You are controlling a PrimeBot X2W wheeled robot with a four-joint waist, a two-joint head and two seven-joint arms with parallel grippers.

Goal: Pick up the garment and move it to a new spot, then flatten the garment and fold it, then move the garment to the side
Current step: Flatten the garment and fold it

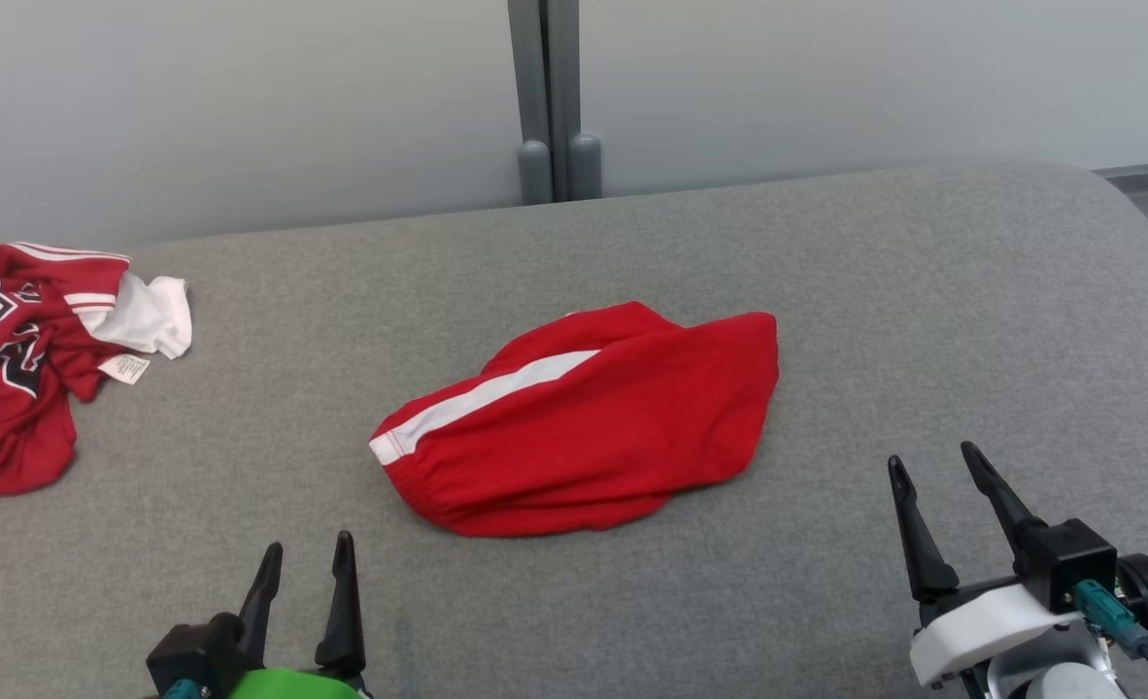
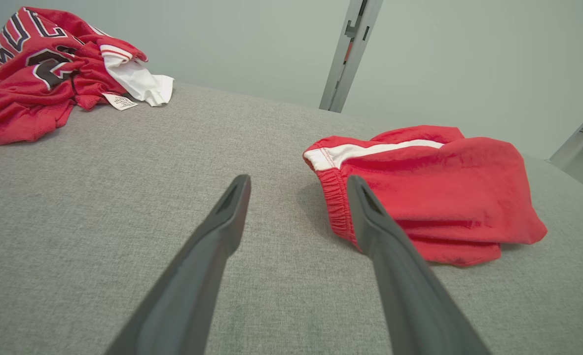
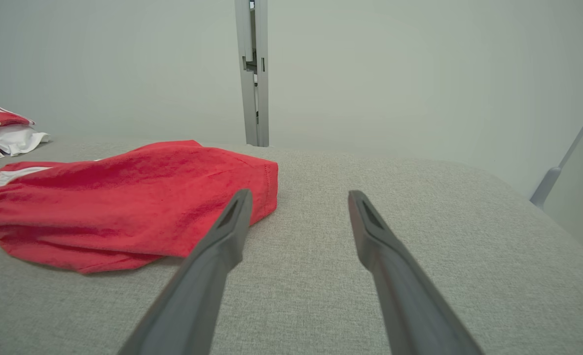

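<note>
Red shorts (image 1: pixel 584 427) lie bunched on grey pad (image 1: pixel 875 291) (lower layers hidden). Near their waistband: left gripper (image 1: pixel 308 544). Near their hem: right gripper (image 1: pixel 931 454). Both jaws open, empty. Well left of shorts: jersey (image 1: pixel 11 369), cropped by frame.

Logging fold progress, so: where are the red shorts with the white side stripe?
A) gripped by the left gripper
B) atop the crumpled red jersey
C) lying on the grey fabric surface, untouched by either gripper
C: the red shorts lie on the grey fabric surface, with the open left gripper and open right gripper both short of them.
</note>
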